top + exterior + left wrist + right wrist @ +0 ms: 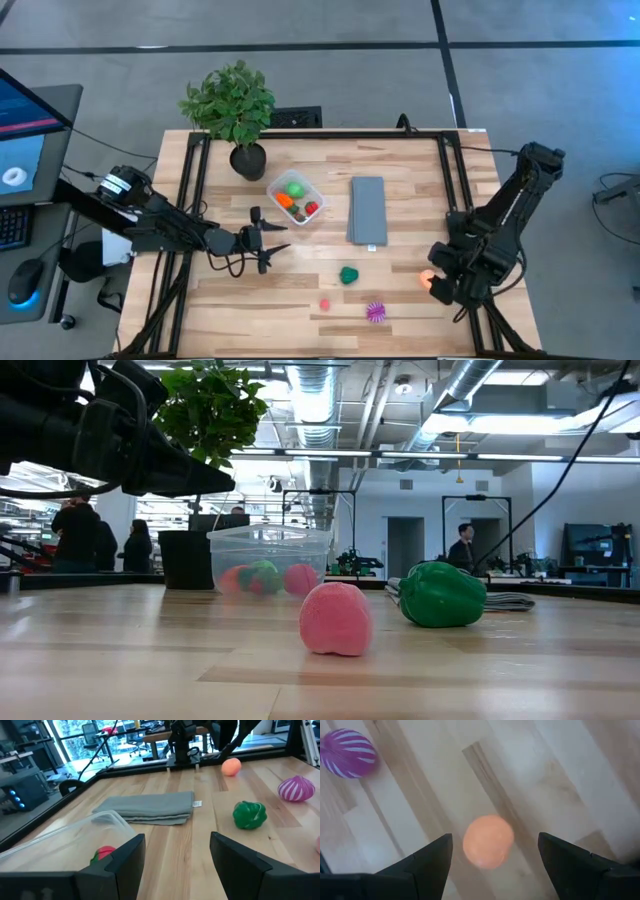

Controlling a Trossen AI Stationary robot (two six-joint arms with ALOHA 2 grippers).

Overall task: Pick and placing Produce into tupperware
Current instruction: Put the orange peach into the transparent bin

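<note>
Right gripper (pixel 490 865) jaws hang parted over the orange ball (pixel 488 841); left gripper (pixel 177 855) jaws parted, empty.

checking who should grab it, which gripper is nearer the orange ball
Right. The right gripper hangs open directly over the orange ball; the left gripper is far across the table, beside the tupperware.
</note>
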